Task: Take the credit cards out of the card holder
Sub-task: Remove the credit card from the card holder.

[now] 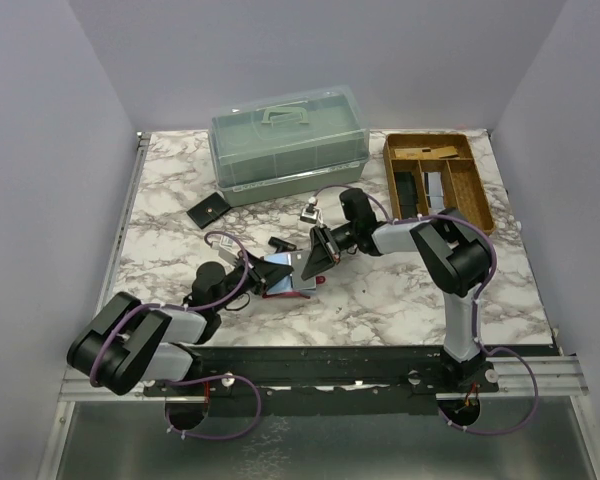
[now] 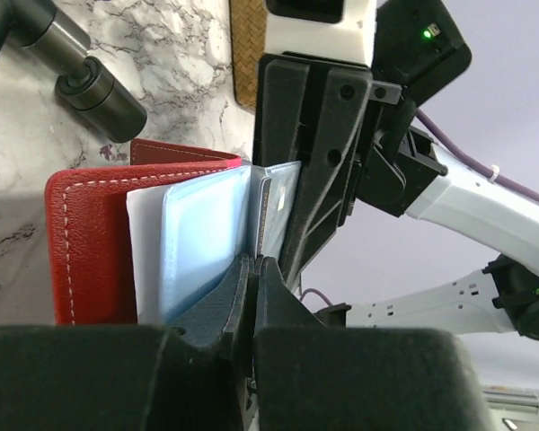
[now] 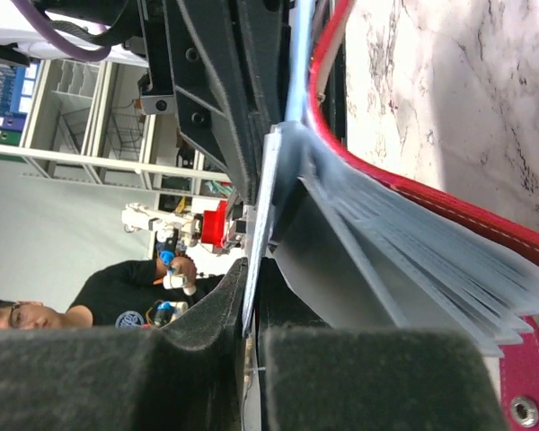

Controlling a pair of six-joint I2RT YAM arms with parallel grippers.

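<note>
two arms meet at the red card holder

the red card holder (image 1: 288,288) is held open in the air above the middle of the marble tabletop (image 1: 400,300), a bit to the near side. both arms reach in to it.

the left gripper (image 2: 254,268) comes in from the near left. its jaws are pressed tight together on the edge of the card holder's clear pockets (image 2: 202,242), and they hold it there.

the right gripper (image 3: 251,292) comes in from the far right. its jaws are squeezed together too, on the thin edge of one pale credit card (image 3: 264,224). that card stands on its edge just beside the pockets, right at the open card holder. i cannot tell if it is all the way out of its pocket. the two grippers are very close, almost touching.

at the far side of the tabletop stands a big green box (image 1: 288,140) with a clear lid. at the far right is a brown tray (image 1: 477,178) with small things in it. a flat black thing (image 1: 208,210) lies alone, left of the middle, apart from the card holder.
</note>
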